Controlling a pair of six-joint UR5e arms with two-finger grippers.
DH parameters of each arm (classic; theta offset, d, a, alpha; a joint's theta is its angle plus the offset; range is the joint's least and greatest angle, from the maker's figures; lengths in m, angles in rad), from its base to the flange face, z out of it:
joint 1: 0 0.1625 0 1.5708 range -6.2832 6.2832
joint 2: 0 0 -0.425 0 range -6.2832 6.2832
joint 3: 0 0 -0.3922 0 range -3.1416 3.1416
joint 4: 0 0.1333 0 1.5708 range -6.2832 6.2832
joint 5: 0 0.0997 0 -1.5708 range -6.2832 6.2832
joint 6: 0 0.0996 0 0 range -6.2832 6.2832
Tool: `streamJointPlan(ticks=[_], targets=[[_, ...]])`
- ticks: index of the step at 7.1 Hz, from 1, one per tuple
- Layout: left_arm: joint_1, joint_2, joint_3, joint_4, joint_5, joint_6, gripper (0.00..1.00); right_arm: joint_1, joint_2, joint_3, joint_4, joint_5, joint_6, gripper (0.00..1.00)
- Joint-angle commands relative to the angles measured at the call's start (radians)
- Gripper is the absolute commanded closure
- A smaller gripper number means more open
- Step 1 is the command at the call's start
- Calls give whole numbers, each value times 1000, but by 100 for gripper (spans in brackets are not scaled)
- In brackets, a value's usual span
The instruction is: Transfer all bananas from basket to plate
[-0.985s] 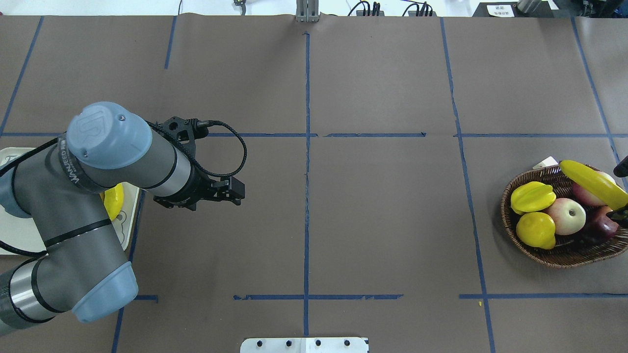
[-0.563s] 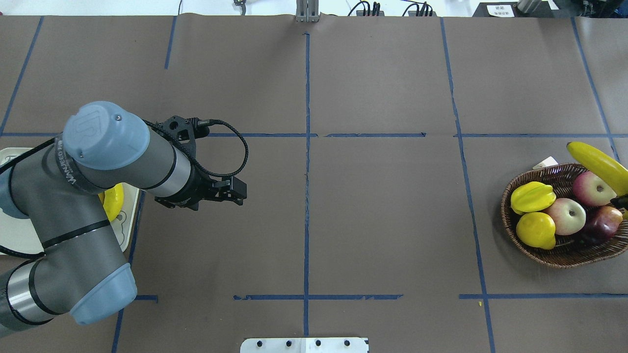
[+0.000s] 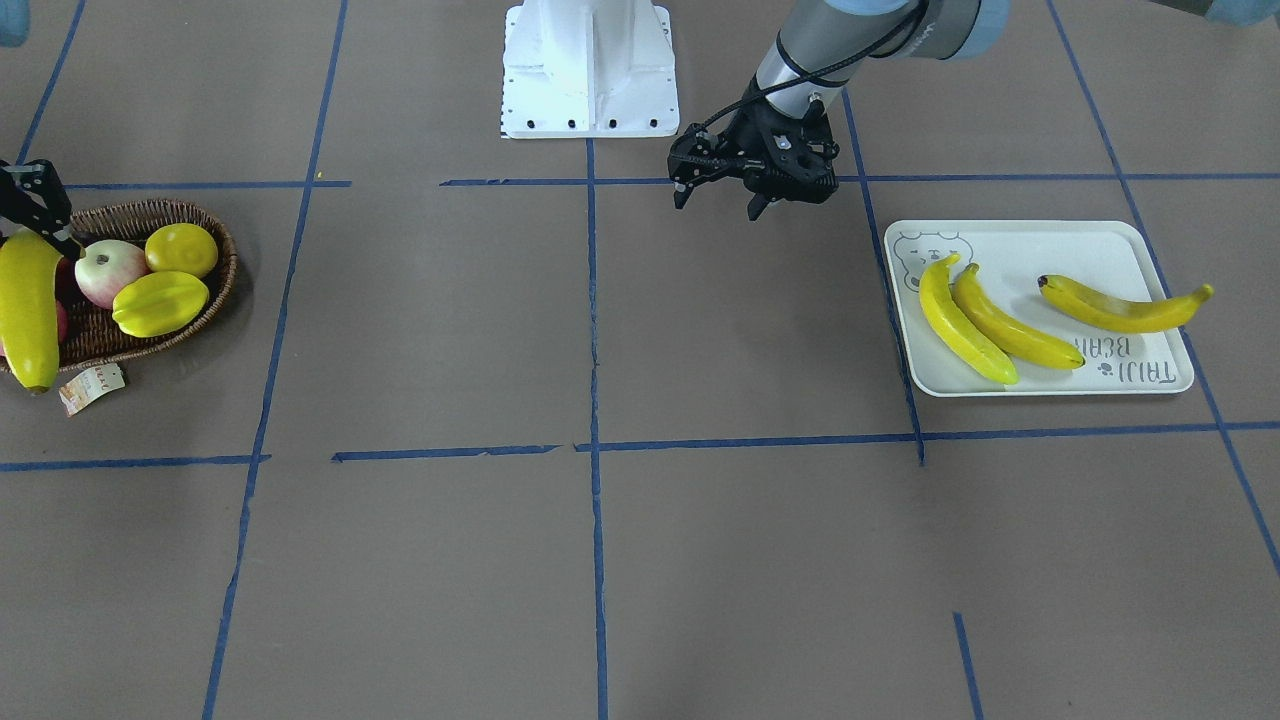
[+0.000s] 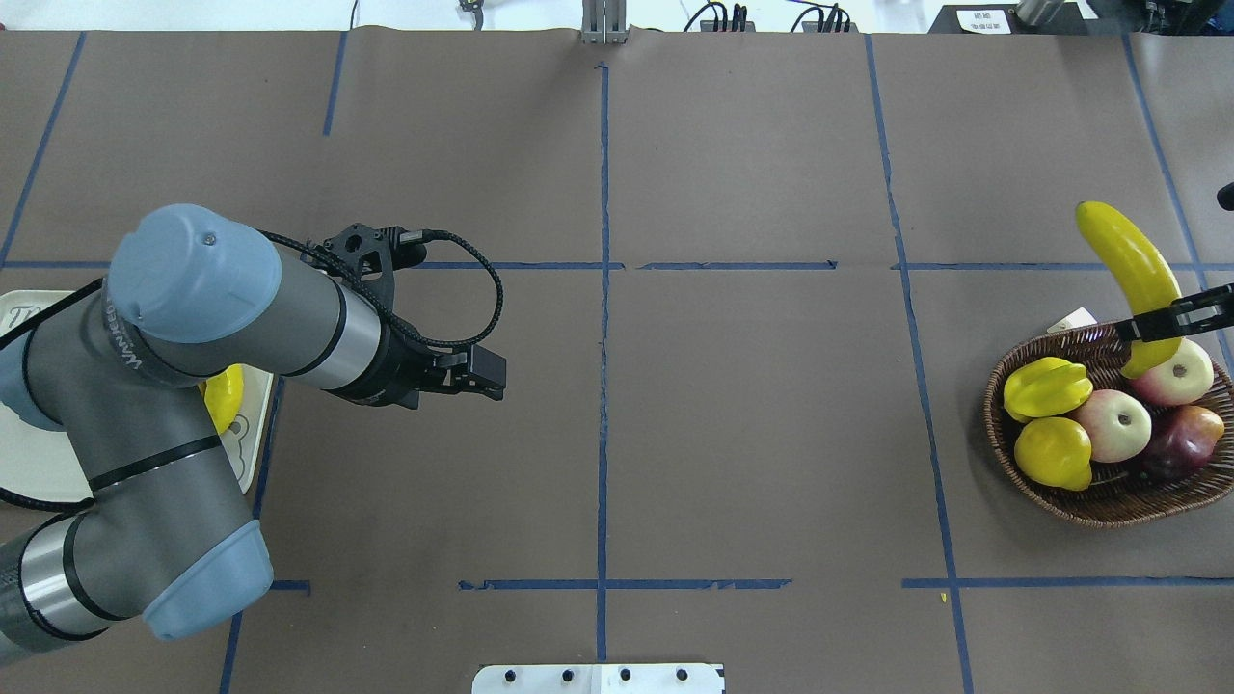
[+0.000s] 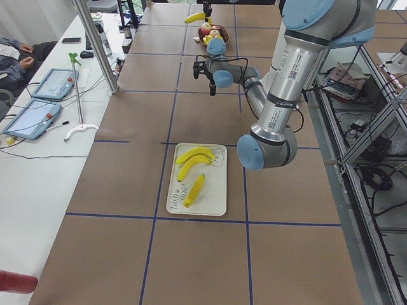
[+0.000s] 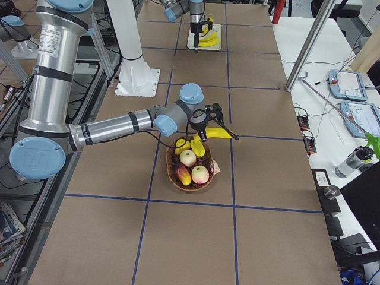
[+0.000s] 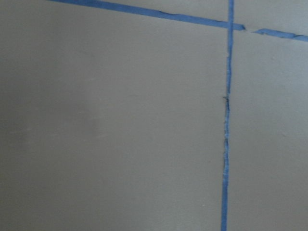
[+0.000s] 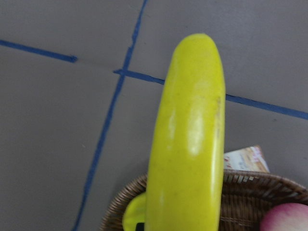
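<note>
In the overhead view, the right gripper (image 4: 1160, 324) was clamped on the held banana (image 4: 1128, 255) near its lower end, at the right of the frame over the upper rim of the wicker basket (image 4: 1109, 516). The banana's long axis ran up the frame, leaning slightly left, so its free tip pointed away from the robot and past the rim. Taking it near one end probably suited lifting it off the pale apple (image 4: 1181, 376), though most of its length overhung. In the front-facing view, the plate (image 3: 1040, 245) at right carried three bananas (image 3: 1010, 330), two side by side on a slant and one nearly crosswise. The left gripper (image 3: 716, 205) hung with its jaws apart and empty, just up and left of the plate, apparently waiting to take the fruit. The left side view showed the plate near and the basket far up the frame. In the right side view, the held banana lay roughly level above the basket, pointing to the frame's right. The left wrist view showed only brown table (image 7: 120, 120) and blue tape (image 7: 226, 144). In the right wrist view, the banana ran up the centre with its blunt tip at the top, and the basket rim and paper tag (image 8: 245, 159) lay below.
</note>
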Motion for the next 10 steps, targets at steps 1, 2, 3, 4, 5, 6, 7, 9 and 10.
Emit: streamJointPlan(ticks=[1,2,3,4,5,6,7,9,10], targets=[[0,-14,2,-22,1,-37,0,-124,115,-15,141,5,364,91],[2,-31,4,-23,1,-77,0,-186,166,-34,228,-23,507,91],[2,-51,10,-40,3,-111,0,-258,189,-45,322,-94,633,91],[2,-63,40,-116,7,-152,0,-350,208,-62,412,-205,725,91],[2,-78,104,-258,9,-244,0,-433,264,-105,483,-321,807,91],[2,-100,173,-392,29,-340,0,-506,325,-145,531,-416,870,91],[2,-139,209,-439,64,-411,0,-571,355,-159,559,-498,908,91],[2,-225,267,-442,67,-481,1,-759,361,-174,681,-721,947,91],[3,-235,290,-445,69,-481,1,-824,364,-177,709,-802,949,91]])
